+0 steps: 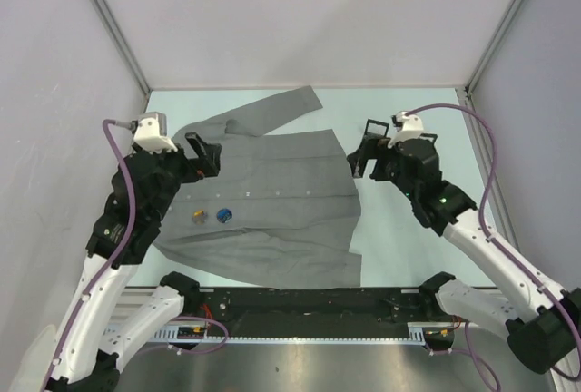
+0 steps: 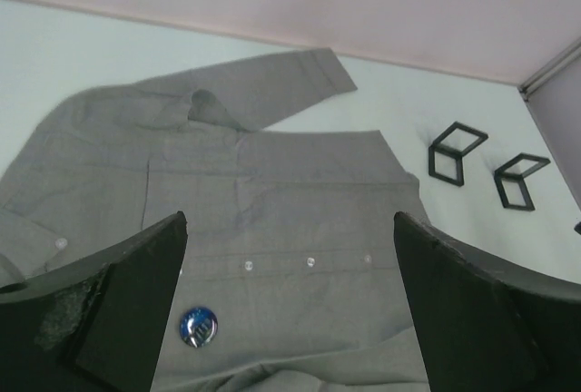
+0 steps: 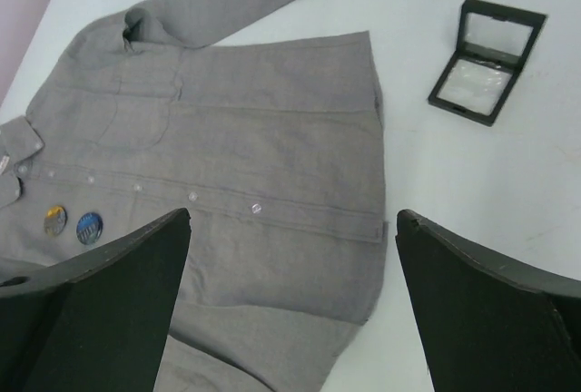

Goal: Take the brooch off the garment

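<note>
The grey garment point(image 1: 272, 201) lies flat on the table, collar to the left and one sleeve stretched to the back. Two round brooches sit near the collar: a blue one point(image 1: 223, 214) and a yellow one point(image 1: 199, 217). My left gripper point(image 1: 204, 153) hovers open and empty above the garment's left shoulder. In the left wrist view point(image 2: 289, 220) the blue brooch point(image 2: 198, 327) lies beside the left finger. My right gripper point(image 1: 363, 156) hovers open and empty over the garment's right hem. The right wrist view point(image 3: 292, 215) shows the blue brooch point(image 3: 89, 228) and the yellow brooch point(image 3: 55, 220) far to the left.
Two small black open cases sit on the pale table right of the hem. Both show in the left wrist view. Grey walls close the table at the left, back and right. A black rail point(image 1: 300, 306) runs along the near edge.
</note>
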`<state>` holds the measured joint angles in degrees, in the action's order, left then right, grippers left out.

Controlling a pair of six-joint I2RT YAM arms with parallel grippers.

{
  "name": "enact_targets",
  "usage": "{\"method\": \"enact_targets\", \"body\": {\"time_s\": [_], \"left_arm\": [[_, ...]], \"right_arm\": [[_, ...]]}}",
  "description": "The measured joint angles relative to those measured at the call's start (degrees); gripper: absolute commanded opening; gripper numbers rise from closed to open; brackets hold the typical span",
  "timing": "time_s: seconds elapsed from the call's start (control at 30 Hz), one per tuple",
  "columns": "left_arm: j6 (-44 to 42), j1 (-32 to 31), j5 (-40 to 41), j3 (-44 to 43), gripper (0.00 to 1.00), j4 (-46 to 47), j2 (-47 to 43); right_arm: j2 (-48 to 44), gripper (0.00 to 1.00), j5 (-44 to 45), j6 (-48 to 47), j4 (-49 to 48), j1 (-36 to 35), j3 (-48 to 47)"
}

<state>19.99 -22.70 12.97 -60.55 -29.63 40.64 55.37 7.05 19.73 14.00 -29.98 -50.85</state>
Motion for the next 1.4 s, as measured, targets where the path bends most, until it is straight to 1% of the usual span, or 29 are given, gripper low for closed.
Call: {"method": "enact_targets", "body": {"time_s": [0.13, 0.27, 0.5, 0.53, 0.6, 0.63, 0.67, 0.7, 0.73, 0.77, 0.8, 0.83, 0.9, 0.97, 1.03, 1.17, 1.2, 1.23, 1.3, 1.4], "left_arm": [[1.97, 0.00, -0.70, 0.28, 1.00, -2.89, 2.97], [5.14, 0.00, -0.66, 3.02, 1.00, -5.31, 5.66], [16.37, 0.92, 0.98, 9.14, 0.98, -12.74, 13.16], [18.21, 1.68, 0.85, 9.57, 0.98, -13.84, 14.45], [21.16, 3.91, -0.20, 10.73, 0.90, -14.62, 16.46], [22.29, 5.22, -0.83, 11.45, 0.87, -14.64, 17.14], [23.45, 7.08, -1.99, 12.59, 0.84, -14.23, 17.64], [24.61, 9.07, -3.21, 14.19, 0.83, -13.70, 17.88], [25.75, 10.84, -4.46, 15.87, 0.82, -13.22, 17.97], [26.73, 12.09, -5.35, 17.33, 0.79, -12.68, 17.97], [27.67, 13.20, -6.45, 18.97, 0.79, -11.78, 17.97], [28.30, 13.77, -7.30, 20.11, 0.77, -11.23, 18.08], [29.55, 14.75, -9.07, 22.05, 0.76, -9.49, 18.82], [30.12, 15.32, -10.64, 22.60, 0.75, -7.87, 20.57], [30.18, 15.63, -11.50, 22.60, 0.75, -6.14, 22.43], [30.21, 15.87, -12.00, 22.60, 0.75, -3.85, 25.51], [30.23, 16.04, -12.15, 22.60, 0.75, -3.39, 26.25], [30.36, 16.17, -12.17, 22.60, 0.73, -3.08, 26.71], [30.75, 16.55, -12.20, 22.60, 0.71, -2.36, 27.76], [31.47, 17.05, -12.20, 22.60, 0.70, -1.33, 29.00]], "right_arm": [[5.22, 1.00, 2.73, 0.20, -2.34, -5.11, -0.04], [12.79, 1.00, 2.89, 1.20, -5.31, -9.68, -0.72], [27.56, 0.99, -3.26, 5.05, -13.84, -16.39, -3.65], [29.70, 0.92, -4.37, 5.62, -15.19, -17.25, -4.31], [34.05, 0.82, -6.82, 6.56, -17.73, -19.08, -5.92], [36.24, 0.74, -8.46, 6.97, -19.17, -19.85, -6.71], [38.56, 0.71, -9.86, 7.43, -20.50, -20.76, -7.65], [40.50, 0.68, -11.19, 7.61, -21.55, -21.49, -8.46], [42.69, 0.62, -12.76, 8.07, -22.69, -22.29, -9.46], [44.81, 0.59, -14.23, 8.33, -23.50, -23.21, -10.51], [46.71, 0.56, -15.54, 8.46, -24.13, -23.96, -11.45], [48.68, 0.49, -16.83, 8.63, -24.74, -24.74, -12.57], [51.98, 0.43, -18.58, 8.59, -25.53, -25.97, -14.71], [55.36, 0.34, -20.35, 8.61, -26.69, -27.15, -16.98], [58.07, 0.28, -22.12, 8.57, -27.43, -28.15, -18.45], [61.11, 0.25, -24.13, 8.20, -28.04, -28.96, -19.15], [61.57, 0.22, -24.13, 7.85, -28.02, -29.20, -19.15], [61.96, 0.18, -24.20, 7.56, -27.98, -29.38, -19.15], [62.60, 0.13, -24.20, 6.86, -27.76, -29.73, -19.15], [63.04, 0.11, -24.17, 6.01, -27.30, -30.53, -19.15]]}}
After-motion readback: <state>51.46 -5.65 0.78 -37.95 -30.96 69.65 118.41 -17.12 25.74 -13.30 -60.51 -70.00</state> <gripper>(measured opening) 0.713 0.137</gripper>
